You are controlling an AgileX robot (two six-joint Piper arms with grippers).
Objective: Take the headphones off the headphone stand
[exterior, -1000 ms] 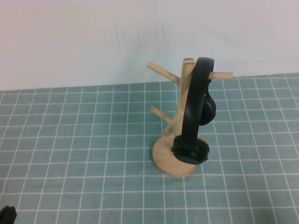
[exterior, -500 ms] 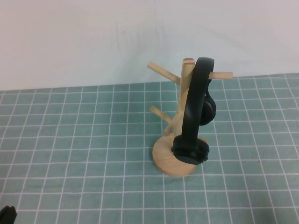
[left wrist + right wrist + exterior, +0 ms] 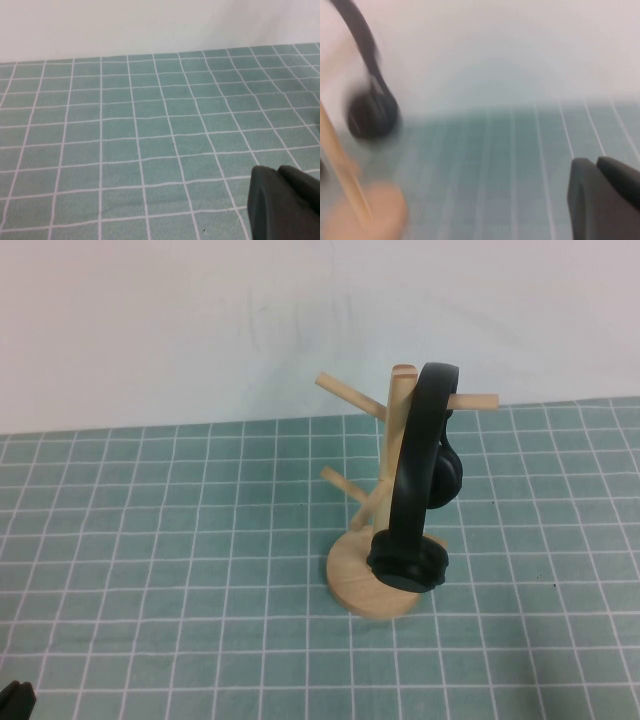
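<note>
The black headphones hang by their headband over an upper peg of the light wooden headphone stand at the middle of the table. One ear cup rests low by the round base. The other is behind the post. My left gripper is shut and empty, well above the mat; its tip shows at the near left corner of the high view. My right gripper is shut and empty, outside the high view. The right wrist view shows the headphones and the stand some way ahead of it.
A green mat with a white grid covers the table. A plain white wall rises behind it.
</note>
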